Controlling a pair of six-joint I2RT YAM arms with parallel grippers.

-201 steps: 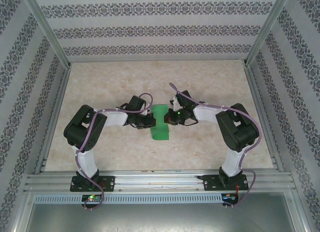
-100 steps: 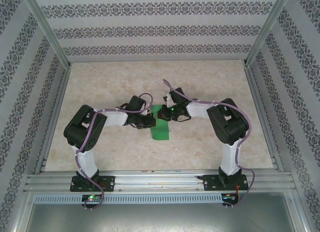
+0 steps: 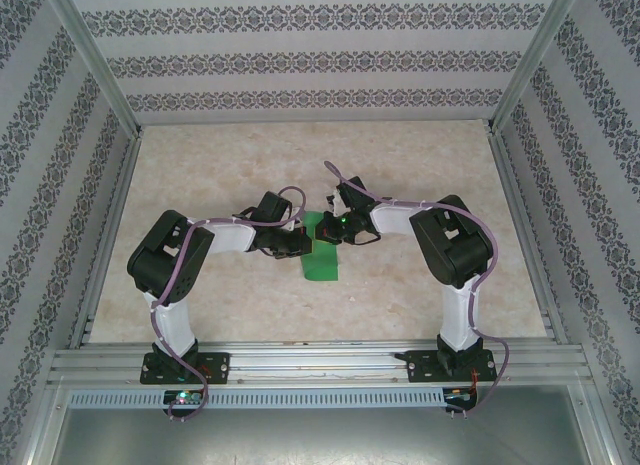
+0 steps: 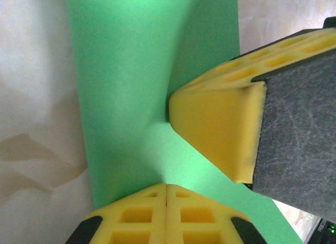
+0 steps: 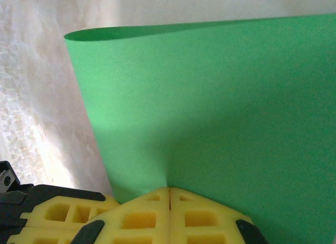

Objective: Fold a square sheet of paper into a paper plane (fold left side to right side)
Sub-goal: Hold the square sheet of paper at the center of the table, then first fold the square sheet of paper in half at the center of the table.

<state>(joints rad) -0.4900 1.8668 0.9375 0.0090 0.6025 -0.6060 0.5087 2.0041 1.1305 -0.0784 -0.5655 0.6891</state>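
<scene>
Left tool (image 4: pixel 166 190), tips together, on green paper (image 4: pixel 123 71) beside right tool (image 4: pixel 210 120)

The left tool (image 3: pixel 303 245) and right tool (image 3: pixel 327 228) crowd together on the paper (image 3: pixel 320 265); the counter (image 3: pixel 420 165) around lies open up to the walls (image 3: pixel 300 60).

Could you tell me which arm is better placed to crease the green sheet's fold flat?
Probably left: the left hand, shut, rests at the green sheet's left edge, where the fold looks rounded, with bare paper on its near side. The right hand, shut, presses farther in.
</scene>
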